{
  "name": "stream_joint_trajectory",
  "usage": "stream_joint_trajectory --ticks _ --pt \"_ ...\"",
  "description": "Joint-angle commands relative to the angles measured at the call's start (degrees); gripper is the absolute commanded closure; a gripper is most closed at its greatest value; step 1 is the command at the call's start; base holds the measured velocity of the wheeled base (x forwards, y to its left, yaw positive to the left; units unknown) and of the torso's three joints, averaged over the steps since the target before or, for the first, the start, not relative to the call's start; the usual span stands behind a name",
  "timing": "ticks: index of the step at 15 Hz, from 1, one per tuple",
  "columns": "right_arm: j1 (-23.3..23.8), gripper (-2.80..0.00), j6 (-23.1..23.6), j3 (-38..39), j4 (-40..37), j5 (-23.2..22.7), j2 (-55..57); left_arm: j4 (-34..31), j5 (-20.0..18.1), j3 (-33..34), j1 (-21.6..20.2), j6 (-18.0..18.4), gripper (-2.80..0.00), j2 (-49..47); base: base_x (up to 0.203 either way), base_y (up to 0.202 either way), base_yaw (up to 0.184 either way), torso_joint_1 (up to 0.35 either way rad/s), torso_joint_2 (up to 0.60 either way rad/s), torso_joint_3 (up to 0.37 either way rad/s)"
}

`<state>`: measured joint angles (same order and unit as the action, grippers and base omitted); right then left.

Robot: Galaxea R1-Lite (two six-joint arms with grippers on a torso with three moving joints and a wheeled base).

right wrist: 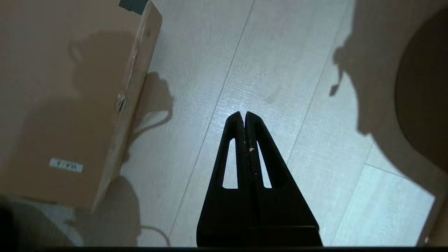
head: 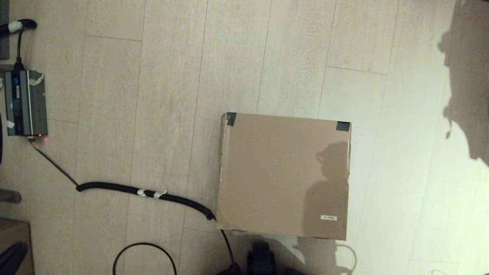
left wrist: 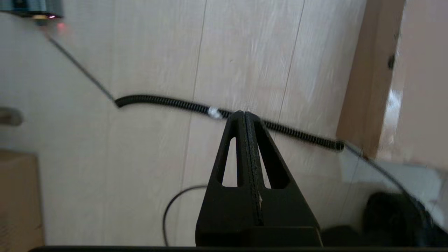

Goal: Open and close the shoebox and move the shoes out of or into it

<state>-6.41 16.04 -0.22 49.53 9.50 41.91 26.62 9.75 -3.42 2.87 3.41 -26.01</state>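
The shoebox (head: pixel 282 175) lies on the floor with its flap lid down, black tape on its two far corners and a small white label near its front right. The shoes are hidden. My left gripper (left wrist: pixel 244 113) is shut and empty above the floor to the box's left; the box's side (left wrist: pixel 367 77) shows beside it. To the right of the shoebox (right wrist: pixel 66 101), my right gripper (right wrist: pixel 244 114) is also shut on nothing, over bare floor. Neither gripper shows in the head view.
A black corrugated cable (head: pixel 145 193) runs across the floor to the box's front left corner. A grey power unit (head: pixel 26 102) sits at far left. A smaller brown carton (head: pixel 13 244) stands at the lower left. A thin black wire (head: pixel 145 252) loops near the robot's base.
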Motion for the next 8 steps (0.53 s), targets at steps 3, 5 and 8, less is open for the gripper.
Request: stream_joint_trajectory --ticks 3,5,8 --pt "0.22 0.0 -2.76 0.05 -26.04 0.96 -26.02 -25.87 -6.8 0.27 -1.98 -0.31 0.0 25.36 0.0 0.0 0.0 0.0 0.0 0.0" --pt "0.29 0.0 -8.39 -1.29 -46.39 -2.63 -26.68 -30.49 -9.76 1.8 -2.66 -1.3 0.0 26.04 0.0 0.0 0.0 0.0 0.0 0.0" --pt "0.58 0.0 -13.31 -3.31 -59.4 -8.92 -23.98 -30.66 -9.75 1.75 -2.92 -1.74 0.0 25.3 0.0 0.0 0.0 0.0 0.0 0.0"
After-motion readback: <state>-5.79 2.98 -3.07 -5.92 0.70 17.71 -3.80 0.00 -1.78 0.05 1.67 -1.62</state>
